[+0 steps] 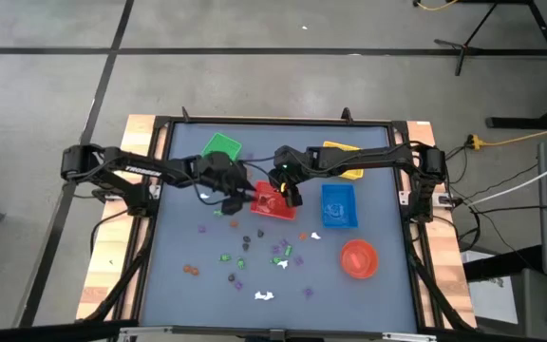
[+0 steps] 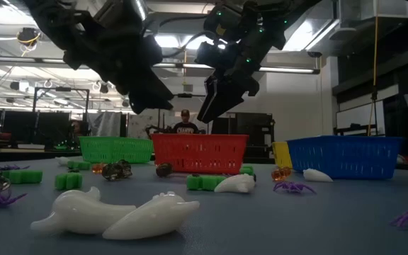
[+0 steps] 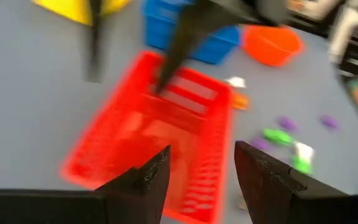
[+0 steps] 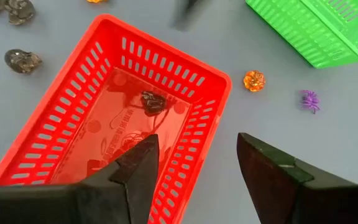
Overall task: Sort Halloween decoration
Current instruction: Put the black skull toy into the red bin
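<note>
Small trinkets lie scattered on the grey table (image 1: 368,285): white ghost figures (image 2: 119,214), green pieces (image 2: 68,180), purple spiders (image 2: 293,188), orange pumpkins (image 4: 253,80) and dark skulls (image 4: 22,60). One dark trinket (image 4: 153,101) lies on the floor of the red basket (image 1: 272,202). My left gripper (image 3: 201,150) hovers open over the red basket's left side (image 3: 135,143). My right gripper (image 4: 197,142) hovers open above the same basket (image 4: 114,124), clear of its rim. Both grippers hold nothing.
A green basket (image 1: 221,147) stands at the far left, a yellow basket (image 1: 342,160) at the far right and a blue basket (image 1: 338,205) right of the red one. A round red bowl (image 1: 358,257) sits near right. A person stands beyond the table (image 2: 185,122).
</note>
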Tool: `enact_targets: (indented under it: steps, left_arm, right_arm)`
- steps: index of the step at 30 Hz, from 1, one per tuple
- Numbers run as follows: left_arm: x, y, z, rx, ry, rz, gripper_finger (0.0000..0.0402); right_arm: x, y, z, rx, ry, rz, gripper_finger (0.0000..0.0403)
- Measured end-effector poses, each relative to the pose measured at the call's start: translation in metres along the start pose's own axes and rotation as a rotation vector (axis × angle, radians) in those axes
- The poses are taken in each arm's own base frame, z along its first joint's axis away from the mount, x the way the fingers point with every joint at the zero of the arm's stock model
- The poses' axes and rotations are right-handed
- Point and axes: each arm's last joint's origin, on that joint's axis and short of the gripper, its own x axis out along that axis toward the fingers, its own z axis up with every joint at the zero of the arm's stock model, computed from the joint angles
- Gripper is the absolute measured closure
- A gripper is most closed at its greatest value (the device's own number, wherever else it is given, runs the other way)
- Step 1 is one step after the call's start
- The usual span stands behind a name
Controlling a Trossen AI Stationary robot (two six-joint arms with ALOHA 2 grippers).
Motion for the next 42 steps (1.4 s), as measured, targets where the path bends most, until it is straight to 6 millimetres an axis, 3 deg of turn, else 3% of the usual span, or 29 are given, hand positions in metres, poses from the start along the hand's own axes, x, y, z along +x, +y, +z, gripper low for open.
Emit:
enact_targets:
  steps: [10, 21, 28, 42]
  left_arm:
    - [0.008, -0.042, -0.012, 0.057, 0.060, -0.150, 0.0239]
    - [0.011, -0.084, -0.032, 0.249, 0.090, -0.054, 0.0239]
    - [0.022, -0.090, -0.047, 0.280, 0.136, 0.008, 0.0239]
    - [0.055, -0.077, -0.087, 0.261, 0.324, 0.058, 0.0239]
  right_arm:
    - [0.000, 0.000, 0.000, 0.000, 0.000, -0.001, 0.0187]
    - [0.000, 0.000, 0.000, 0.000, 0.000, -0.002, 0.0187]
    - [0.000, 0.000, 0.000, 0.000, -0.001, -0.002, 0.0187]
    - [0.000, 0.000, 0.000, 0.000, -0.002, 0.000, 0.0187]
